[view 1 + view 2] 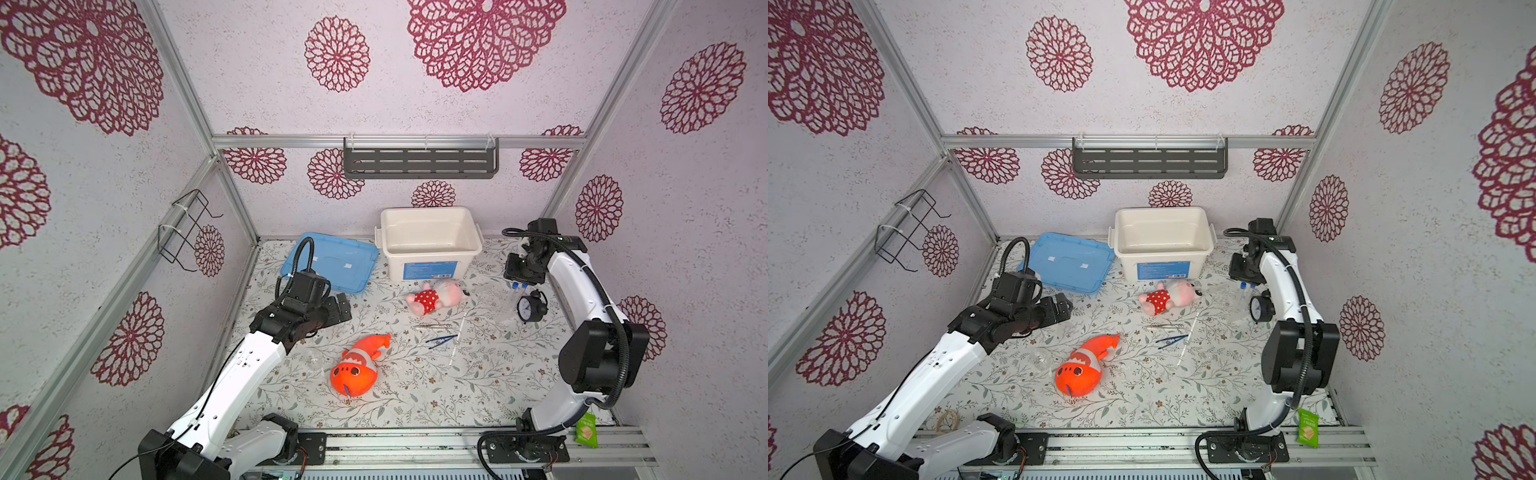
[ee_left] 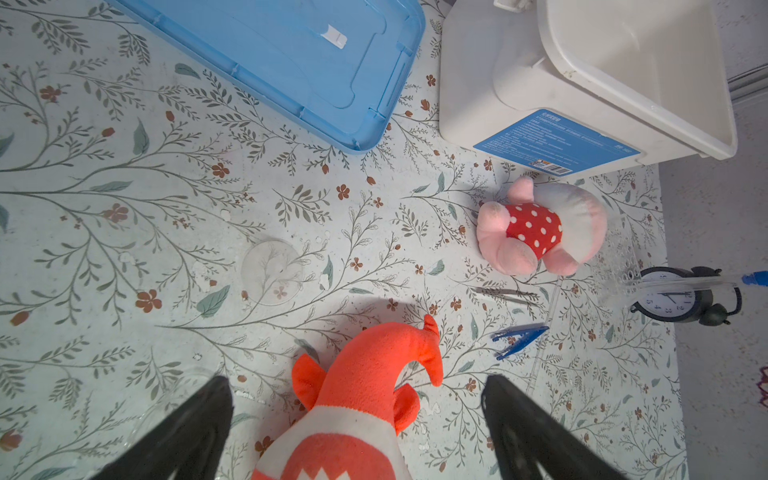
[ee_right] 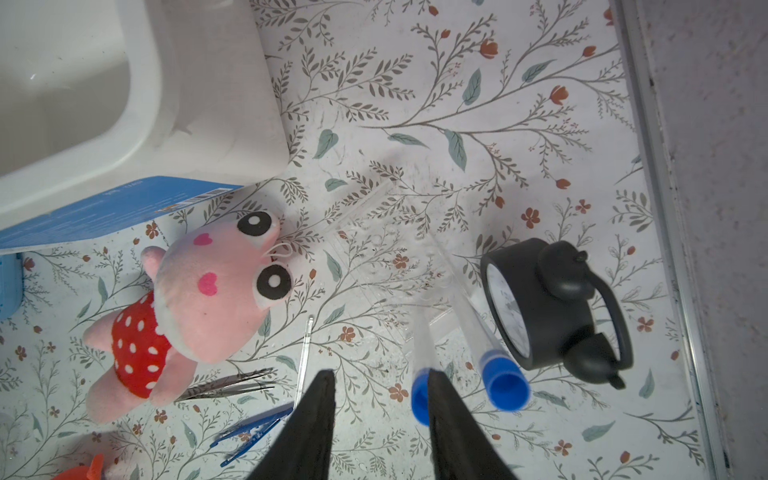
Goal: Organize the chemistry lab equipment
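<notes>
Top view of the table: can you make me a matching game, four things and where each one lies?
Things:
1. blue lid
2. black alarm clock
3. pink plush doll
4. dark blue tweezers

Places:
A. just in front of the white bin
B. next to the blue-capped tubes
C. flat on the table, left of the white bin
D. beside the thin white rod

Pairs: 1-C, 2-B, 3-A, 4-D
</notes>
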`<action>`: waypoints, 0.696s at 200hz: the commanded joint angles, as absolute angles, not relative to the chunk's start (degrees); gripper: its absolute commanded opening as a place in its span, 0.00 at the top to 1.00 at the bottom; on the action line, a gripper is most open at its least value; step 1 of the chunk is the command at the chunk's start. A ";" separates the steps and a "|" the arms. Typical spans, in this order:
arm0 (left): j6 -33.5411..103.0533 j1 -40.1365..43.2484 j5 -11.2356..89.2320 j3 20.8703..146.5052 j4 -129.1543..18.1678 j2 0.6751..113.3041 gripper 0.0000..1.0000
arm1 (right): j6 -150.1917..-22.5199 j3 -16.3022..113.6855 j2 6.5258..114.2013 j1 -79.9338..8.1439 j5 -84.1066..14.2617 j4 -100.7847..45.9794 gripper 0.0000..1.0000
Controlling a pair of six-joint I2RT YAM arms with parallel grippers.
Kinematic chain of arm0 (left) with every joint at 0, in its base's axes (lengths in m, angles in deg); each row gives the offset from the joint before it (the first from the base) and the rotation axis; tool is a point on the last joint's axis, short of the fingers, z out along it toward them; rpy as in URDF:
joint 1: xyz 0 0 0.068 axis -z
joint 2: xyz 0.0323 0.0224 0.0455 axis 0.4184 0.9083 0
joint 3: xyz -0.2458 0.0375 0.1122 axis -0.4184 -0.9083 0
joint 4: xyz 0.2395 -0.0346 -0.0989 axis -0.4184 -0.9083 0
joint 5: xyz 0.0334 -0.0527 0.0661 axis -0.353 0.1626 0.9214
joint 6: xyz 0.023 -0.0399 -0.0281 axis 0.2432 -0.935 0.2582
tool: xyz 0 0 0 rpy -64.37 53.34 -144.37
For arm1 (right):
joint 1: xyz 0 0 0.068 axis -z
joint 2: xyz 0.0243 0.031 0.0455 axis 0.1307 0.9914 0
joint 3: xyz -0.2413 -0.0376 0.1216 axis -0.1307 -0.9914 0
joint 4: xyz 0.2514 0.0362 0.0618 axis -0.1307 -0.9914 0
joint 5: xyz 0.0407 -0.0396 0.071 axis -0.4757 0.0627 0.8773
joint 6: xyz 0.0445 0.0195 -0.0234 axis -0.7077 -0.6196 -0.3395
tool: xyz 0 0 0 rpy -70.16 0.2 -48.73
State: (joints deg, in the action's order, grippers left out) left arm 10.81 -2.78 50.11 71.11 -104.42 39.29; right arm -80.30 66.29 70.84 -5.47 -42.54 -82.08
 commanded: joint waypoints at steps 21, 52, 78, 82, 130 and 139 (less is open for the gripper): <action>10.05 -3.17 49.99 70.32 -103.32 39.10 0.03 | -79.20 66.35 70.12 -5.09 -40.40 -81.66 0.59; 10.05 -3.19 49.99 69.96 -103.14 39.17 0.03 | -78.99 64.99 69.25 -5.05 -40.38 -81.60 0.59; 10.03 -3.15 49.89 69.91 -102.88 39.49 0.03 | -78.33 63.53 68.39 -5.01 -41.20 -81.50 0.59; 9.96 -3.17 49.88 69.96 -102.89 39.58 0.03 | -78.25 63.40 68.28 -4.97 -41.00 -81.43 0.59; 9.89 -3.19 49.77 70.05 -102.87 39.58 0.03 | -78.41 62.91 67.18 -4.96 -39.72 -81.52 0.59; 9.88 -3.17 49.75 70.12 -102.80 39.72 0.03 | -78.41 62.72 66.97 -5.02 -39.61 -81.53 0.59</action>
State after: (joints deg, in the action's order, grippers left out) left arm 10.61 -2.78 50.11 70.52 -104.07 39.36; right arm -79.18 63.07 69.84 -5.27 -40.59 -80.22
